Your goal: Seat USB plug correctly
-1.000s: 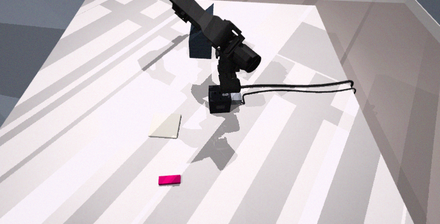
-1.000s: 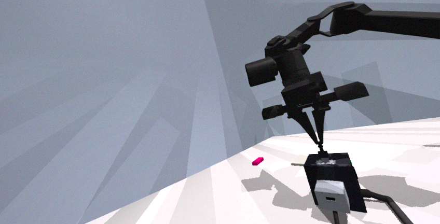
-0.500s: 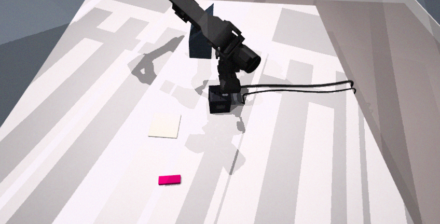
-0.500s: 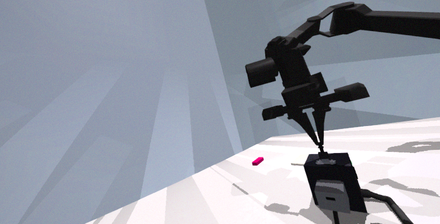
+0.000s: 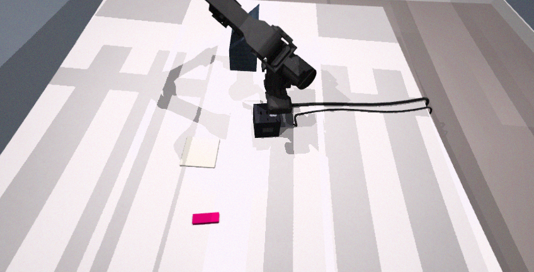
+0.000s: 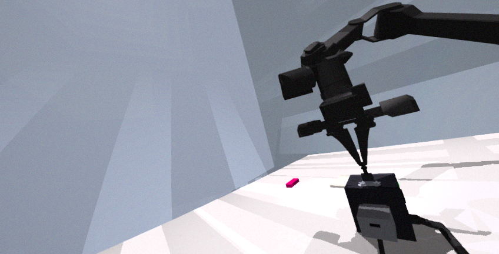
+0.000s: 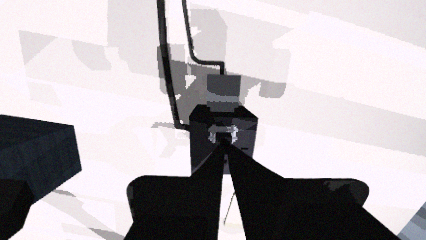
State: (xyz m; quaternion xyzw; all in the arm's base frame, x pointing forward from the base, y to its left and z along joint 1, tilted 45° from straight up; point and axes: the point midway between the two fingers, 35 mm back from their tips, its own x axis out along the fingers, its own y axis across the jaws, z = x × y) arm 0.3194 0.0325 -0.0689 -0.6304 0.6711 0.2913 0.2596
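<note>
A black arm reaches down from the upper right of the exterior view, its gripper (image 6: 362,166) pointing straight down over a black cube (image 6: 381,202) at lower right. The two fingers (image 6: 350,146) taper to a point and pinch a small dark plug (image 6: 365,176) that stands upright in the socket on the cube's top face. A pale metal rim surrounds the plug's base; how deep the plug sits cannot be made out. In the top view the cube (image 5: 266,124) sits near the middle of the table (image 5: 374,194), with two black cables (image 5: 359,106) running from it toward the right edge. A cream pad (image 5: 199,152) lies left of the cube, a pink block (image 5: 205,218) lower down, and a dark blue box (image 5: 243,53) above, partly behind the arm.
</note>
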